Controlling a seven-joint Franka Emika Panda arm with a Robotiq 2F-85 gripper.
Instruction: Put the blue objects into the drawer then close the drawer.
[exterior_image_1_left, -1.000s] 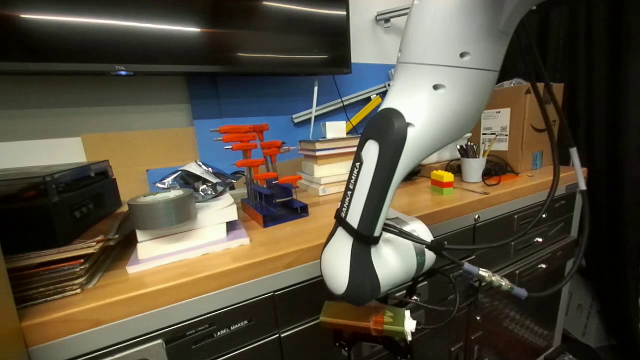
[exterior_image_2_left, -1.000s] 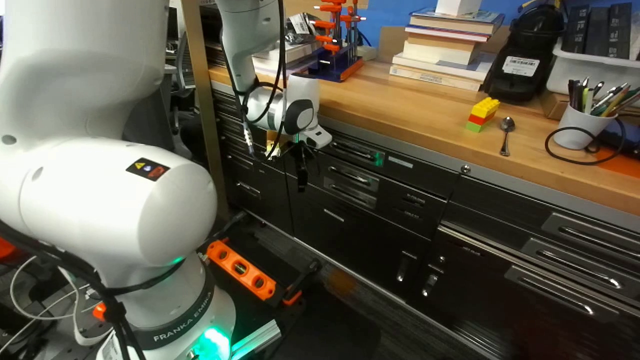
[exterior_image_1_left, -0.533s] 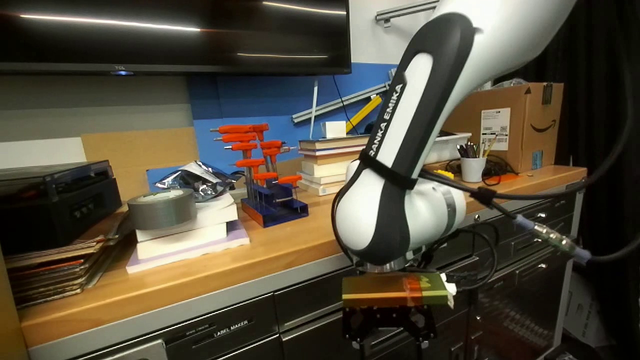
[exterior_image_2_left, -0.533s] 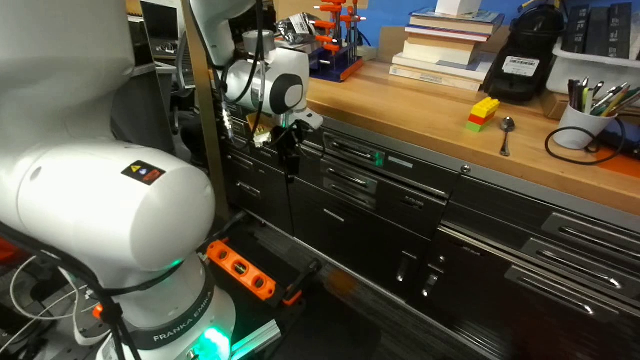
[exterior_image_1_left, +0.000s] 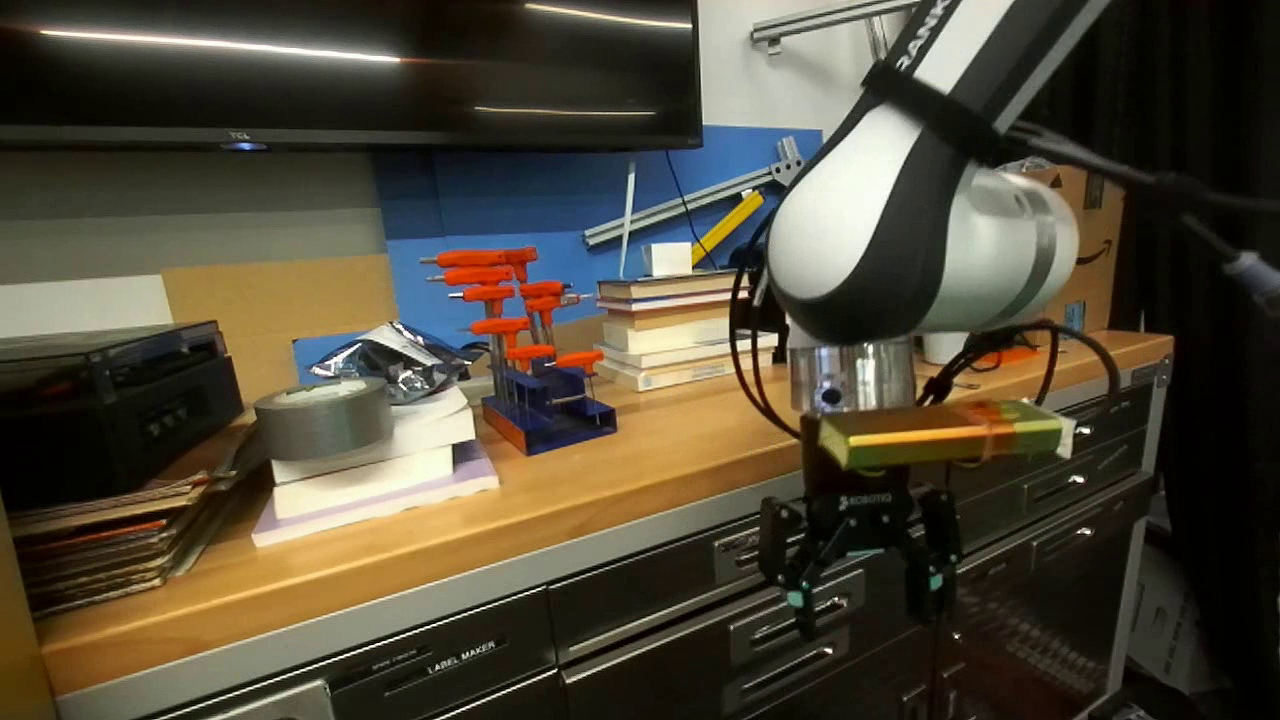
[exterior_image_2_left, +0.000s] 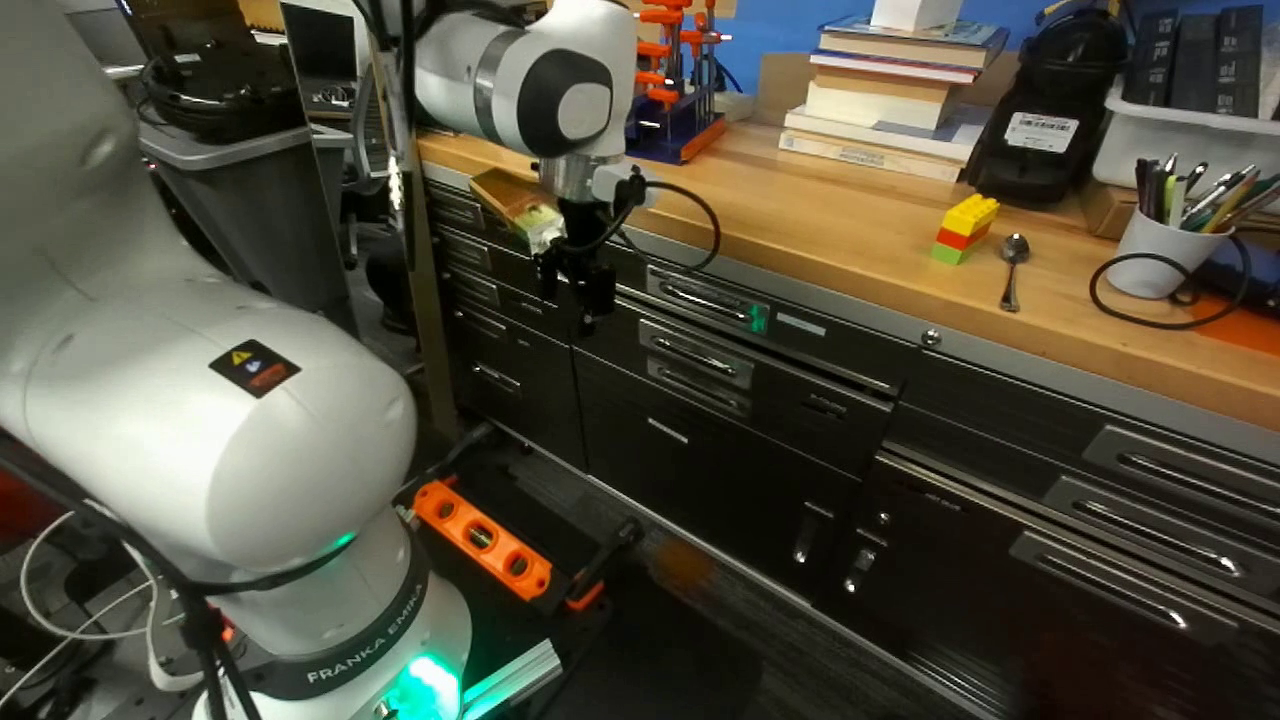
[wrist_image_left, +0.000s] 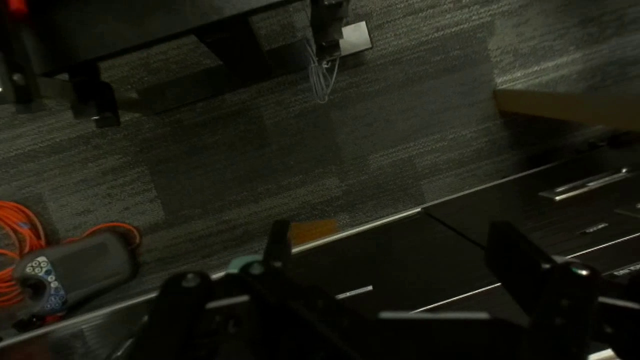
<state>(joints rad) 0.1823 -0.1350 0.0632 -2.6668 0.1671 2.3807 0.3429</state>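
A long wooden table (exterior_image_1_left: 650, 440) crosses the frame, with a TCL TV (exterior_image_1_left: 350, 70) above it at upper left. At the bottom, dark metal drawers (exterior_image_1_left: 660, 592) look shut or nearly shut; I can't tell which one is meant. A blue rack (exterior_image_1_left: 570, 432) left of the middle keeps orange-handled hex keys (exterior_image_1_left: 500, 325) standing, so they're easy to grab. At lower right the fingers (exterior_image_1_left: 936, 583) hang wide apart, holding nothing, perhaps free to push. The blue objects are out of sight, maybe inside a drawer.

The white arm (exterior_image_2_left: 310, 430) has black panels (exterior_image_1_left: 885, 285), black cables (exterior_image_2_left: 203, 622), FRANKA EMIKA lettering (exterior_image_2_left: 368, 648) and a teal-patched black claw (exterior_image_1_left: 868, 606).
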